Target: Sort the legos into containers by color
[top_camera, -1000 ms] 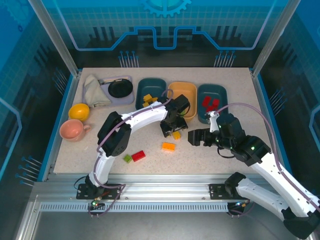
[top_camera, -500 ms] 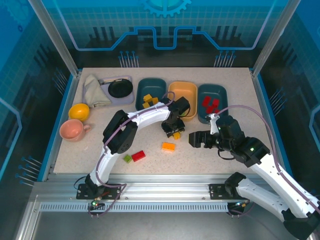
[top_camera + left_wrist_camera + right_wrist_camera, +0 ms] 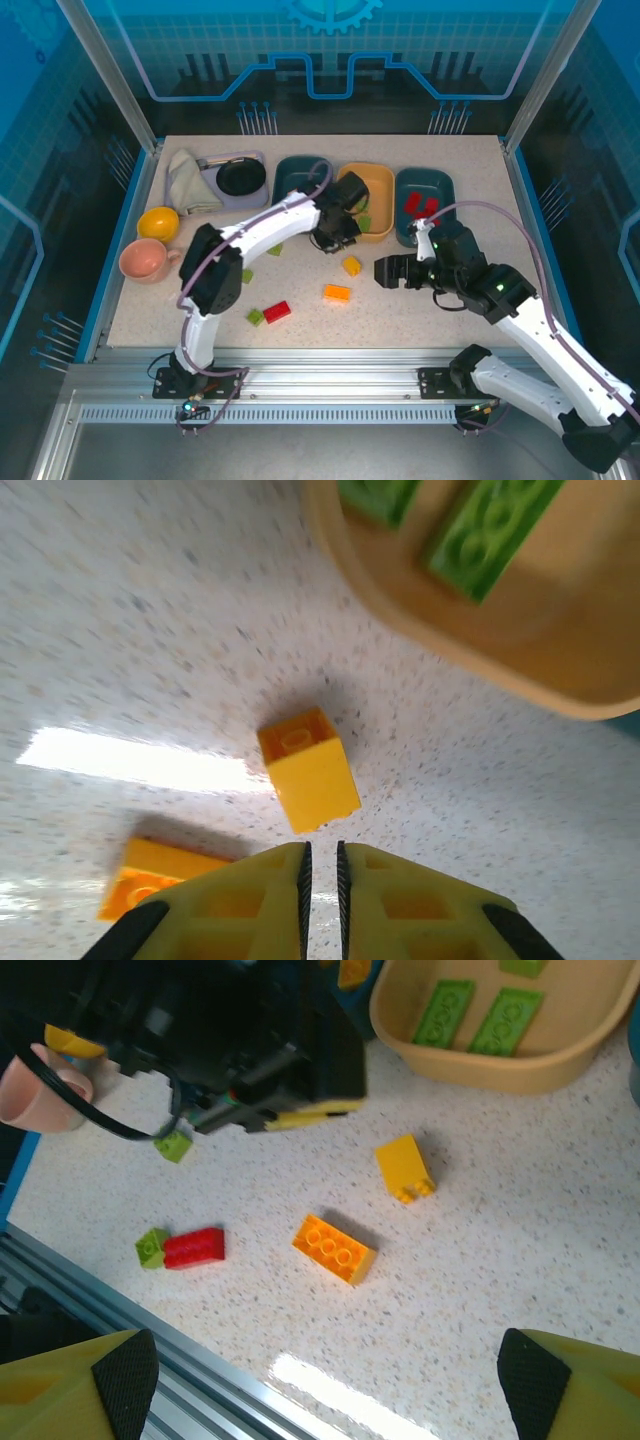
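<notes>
The legos [image 3: 337, 293] are part in trays, part on the table [image 3: 450, 320]. My left gripper [image 3: 320, 848] is clenched on nothing, and a yellow brick [image 3: 308, 770] lies on its side just before the fingertips, near the tan tray [image 3: 420, 630], which holds green bricks [image 3: 443, 1012]. An orange brick [image 3: 334, 1248], a red brick [image 3: 194, 1246] and a small green brick [image 3: 151, 1246] touching it lie nearer to me. Red bricks [image 3: 420, 205] are in the right teal tray [image 3: 443, 225]. My right gripper [image 3: 318, 1350] hovers over the table with jaws wide apart, holding nothing.
</notes>
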Motion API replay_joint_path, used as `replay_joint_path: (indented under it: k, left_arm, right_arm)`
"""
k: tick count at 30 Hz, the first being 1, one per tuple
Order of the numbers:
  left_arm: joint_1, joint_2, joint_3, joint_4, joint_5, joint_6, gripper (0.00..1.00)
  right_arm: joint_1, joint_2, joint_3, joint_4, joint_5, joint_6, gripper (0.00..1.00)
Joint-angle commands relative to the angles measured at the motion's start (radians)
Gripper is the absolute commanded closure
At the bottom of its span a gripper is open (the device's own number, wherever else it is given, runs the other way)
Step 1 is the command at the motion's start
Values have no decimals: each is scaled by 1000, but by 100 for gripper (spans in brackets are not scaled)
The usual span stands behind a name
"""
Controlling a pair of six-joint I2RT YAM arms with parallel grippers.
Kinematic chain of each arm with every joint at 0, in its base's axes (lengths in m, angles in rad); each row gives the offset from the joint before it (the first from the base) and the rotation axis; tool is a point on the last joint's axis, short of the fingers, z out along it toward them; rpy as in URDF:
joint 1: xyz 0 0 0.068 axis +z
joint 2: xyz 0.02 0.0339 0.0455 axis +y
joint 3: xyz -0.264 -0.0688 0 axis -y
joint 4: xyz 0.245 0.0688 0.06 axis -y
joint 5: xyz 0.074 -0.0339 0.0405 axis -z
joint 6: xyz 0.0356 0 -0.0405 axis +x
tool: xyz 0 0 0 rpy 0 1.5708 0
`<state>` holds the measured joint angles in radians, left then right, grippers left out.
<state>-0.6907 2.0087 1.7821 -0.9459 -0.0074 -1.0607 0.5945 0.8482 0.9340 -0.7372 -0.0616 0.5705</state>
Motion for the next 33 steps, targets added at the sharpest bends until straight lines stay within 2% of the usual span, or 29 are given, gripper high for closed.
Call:
replay_joint_path:
  k: [1,3,5,9,12,13,17,24,30,33]
  left_arm:
    - [102,-89,-10,-55,-42,83,83]
    - [140,-96,-8,-38,-13,118,81]
    - [141,-74,1,-31,53,122,71]
    - [61,-36,-41,-13,140,32,40]
    - [-6,2,-91,73,178,-79,28]
    - [-23,30,-75,75,179,-96,27]
    - [-67,124,7,5,128,-133,25]
    - [-66,205,16,1,95,-140,26]
    - [-65,261,51,21,69,-138,34]
    - [-65,276,58,31,67,-141,42]
  right_arm:
    - [-12,45,55,25,-38,-30,9]
    - [-13,74,60,42,-41,-27,10]
    - [-14,94,58,50,-38,-25,9]
    - [-13,95,49,41,-18,-23,9]
    - [-16,65,32,40,-5,-13,9]
    - [-19,55,24,39,-3,-11,9]
    - [-20,25,4,29,-1,3,9]
    - [-25,-25,-21,12,8,9,9]
    - [-32,-37,-30,4,-9,9,9]
    - [-33,-37,-35,5,-16,8,9]
